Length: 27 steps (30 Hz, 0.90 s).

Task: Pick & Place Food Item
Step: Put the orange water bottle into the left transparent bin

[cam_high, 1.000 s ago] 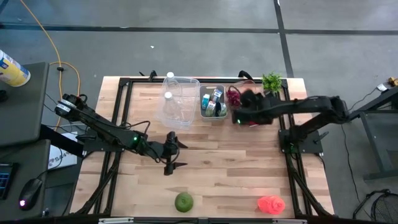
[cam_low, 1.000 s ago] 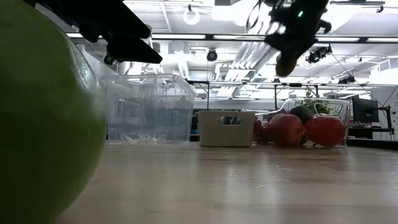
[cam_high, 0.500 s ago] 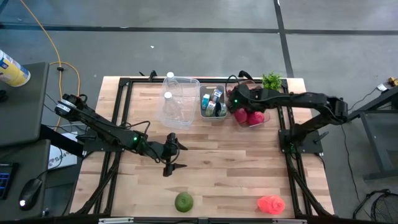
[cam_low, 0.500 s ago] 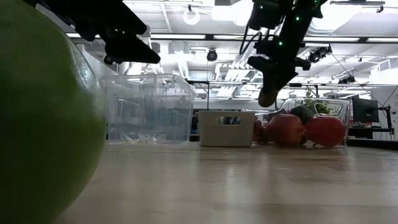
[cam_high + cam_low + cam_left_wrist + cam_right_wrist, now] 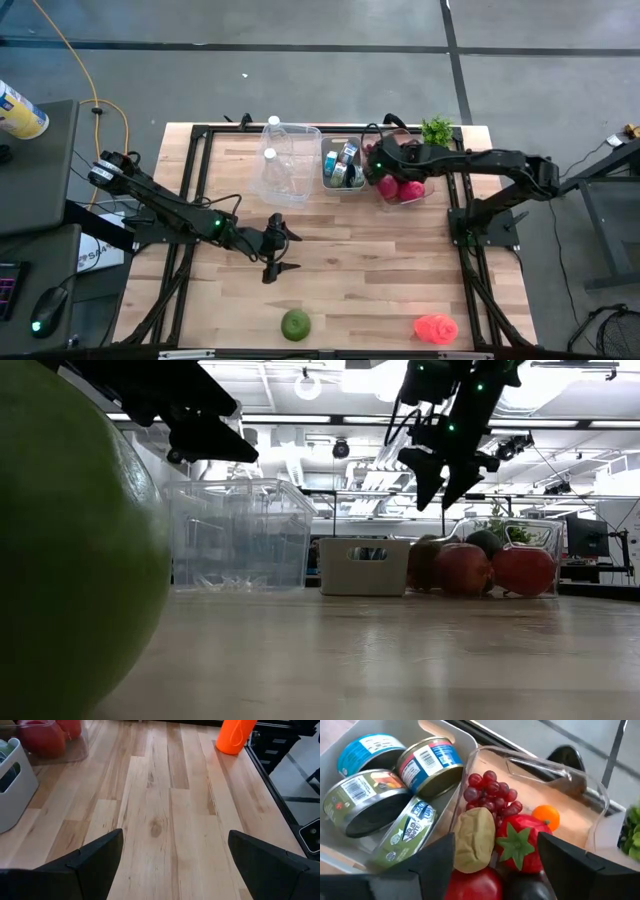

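A tan potato (image 5: pixel 474 839) lies in the clear food bin (image 5: pixel 535 757), resting on a red apple beside purple grapes, a red pepper and a small orange. My right gripper (image 5: pixel 495 865) hangs open just above it, fingers pointing down (image 5: pixel 437 495), over the bin's left end (image 5: pixel 378 165). In the low view the potato (image 5: pixel 425 565) shows at the left of the red fruit. My left gripper (image 5: pixel 290 252) waits open above mid-table, over bare wood (image 5: pixel 175 860). A green apple (image 5: pixel 295 323) sits by the near edge.
A white bin (image 5: pixel 342 165) of cans (image 5: pixel 395 805) stands directly left of the food bin, and a clear box (image 5: pixel 285 165) with a bottle stands left of that. An orange-red item (image 5: pixel 436 328) lies at the near right. A green plant (image 5: pixel 437 130) stands at the far right corner.
My right gripper carried the potato toward the table's far-left, over the food bin, and lowered it. It then opened and let go. The potato dropped into the bin among the fruit, and the gripper now stands open above it.
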Each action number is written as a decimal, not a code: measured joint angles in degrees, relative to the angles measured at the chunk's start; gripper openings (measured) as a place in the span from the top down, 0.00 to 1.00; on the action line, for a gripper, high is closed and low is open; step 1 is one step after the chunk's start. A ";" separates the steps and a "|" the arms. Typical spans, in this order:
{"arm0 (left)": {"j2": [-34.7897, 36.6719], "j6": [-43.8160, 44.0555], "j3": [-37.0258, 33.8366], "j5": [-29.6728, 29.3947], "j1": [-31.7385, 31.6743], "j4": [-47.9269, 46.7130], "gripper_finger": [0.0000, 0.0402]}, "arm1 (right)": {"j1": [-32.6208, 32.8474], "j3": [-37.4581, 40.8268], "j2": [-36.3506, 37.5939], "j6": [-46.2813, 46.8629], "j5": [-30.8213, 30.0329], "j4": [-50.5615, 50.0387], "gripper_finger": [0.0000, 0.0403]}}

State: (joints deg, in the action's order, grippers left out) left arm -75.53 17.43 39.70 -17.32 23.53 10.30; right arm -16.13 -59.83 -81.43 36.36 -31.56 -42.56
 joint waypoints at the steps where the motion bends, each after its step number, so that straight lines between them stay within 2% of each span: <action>1: 0.00 -0.02 0.00 0.00 0.02 0.00 0.13 | 0.06 0.00 0.00 -1.52 0.01 0.48 0.33; 7: 0.00 -0.04 0.00 0.00 -0.23 -0.01 0.13 | 3.54 -1.46 0.00 -15.45 0.15 7.36 0.27; 13: 0.00 -1.17 0.00 -0.02 -1.35 -0.02 0.13 | 13.14 -4.04 0.00 -34.41 1.72 9.83 0.27; 16: 0.00 -3.00 -0.01 -0.04 -1.84 -0.32 0.13 | 18.34 -6.48 0.00 -40.19 1.44 5.57 0.28; 18: 0.00 -3.83 -0.02 -0.04 -2.09 -0.66 0.13 | 21.35 -9.34 0.00 -40.60 0.13 0.60 0.28; 21: 0.00 -3.62 -0.02 -0.04 -2.54 -1.14 0.13 | 25.41 -14.84 0.00 -35.64 -0.86 -5.68 0.28; 27: -0.01 -3.46 -0.01 1.09 -2.27 -3.11 0.13 | 38.17 -24.16 0.02 -22.92 6.17 -11.34 0.28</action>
State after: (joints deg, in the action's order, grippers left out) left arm -75.53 13.97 39.69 -16.23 21.26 7.19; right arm 22.04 -83.99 -81.41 13.44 -25.39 -53.89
